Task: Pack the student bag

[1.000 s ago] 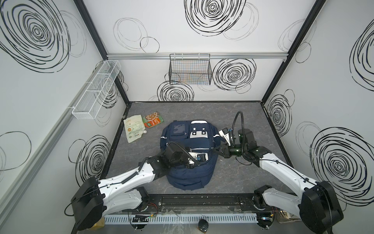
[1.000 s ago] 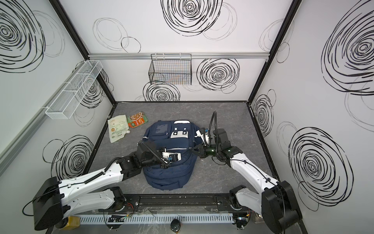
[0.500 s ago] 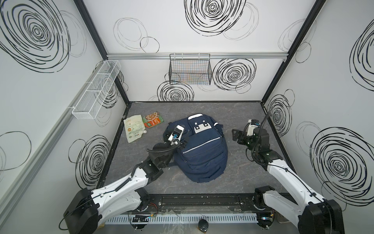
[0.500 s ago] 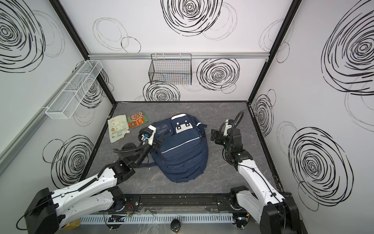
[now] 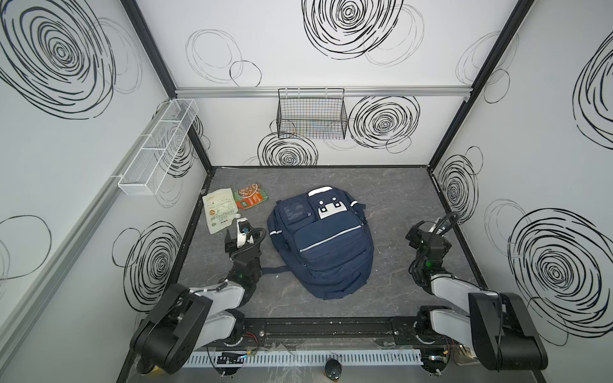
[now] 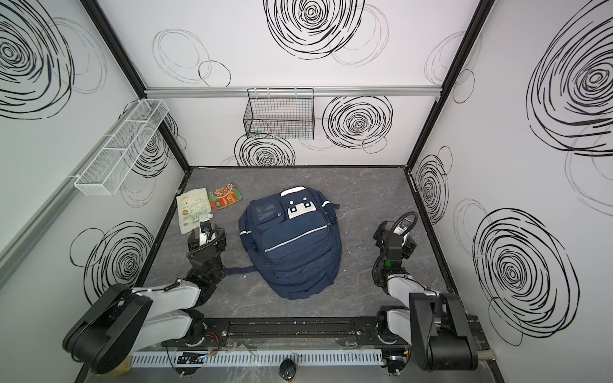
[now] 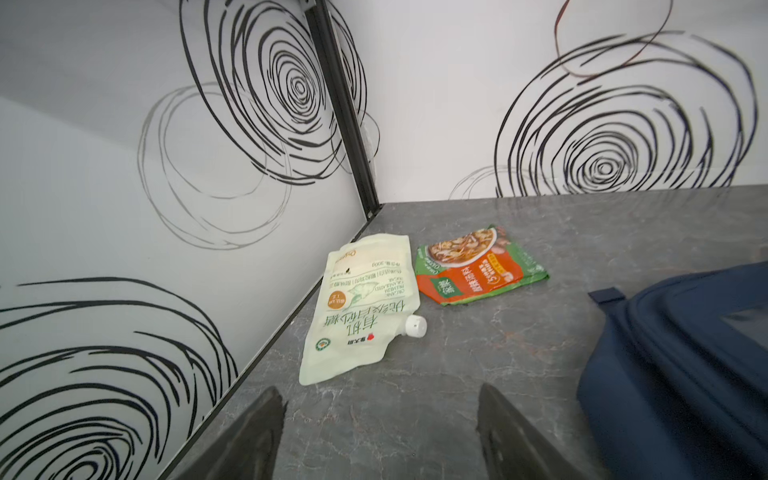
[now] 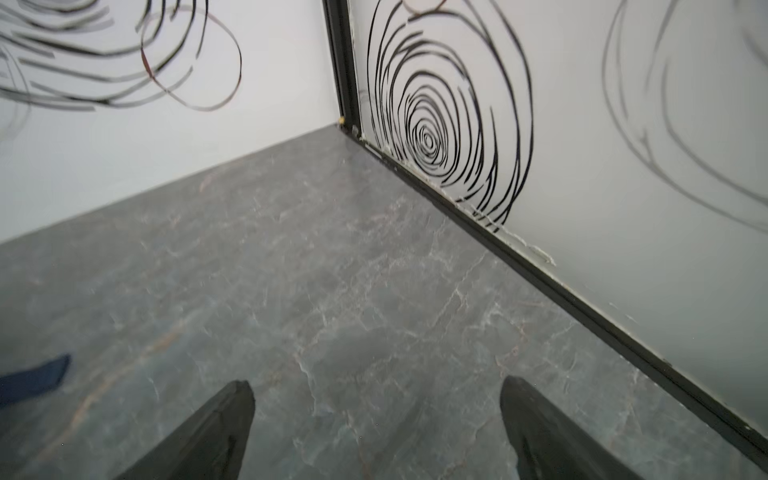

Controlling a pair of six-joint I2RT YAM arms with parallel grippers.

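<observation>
Centrally, the student bag [image 5: 323, 245] lies flat (panda patch [image 5: 328, 208] up).

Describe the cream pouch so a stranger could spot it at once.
Find the far left corner of the grey table, left of the navy bag. Two packs lie there; the pouch is nearer the wall. Unlike the green-orange packet beside it, it is cream with a white cap.
</observation>
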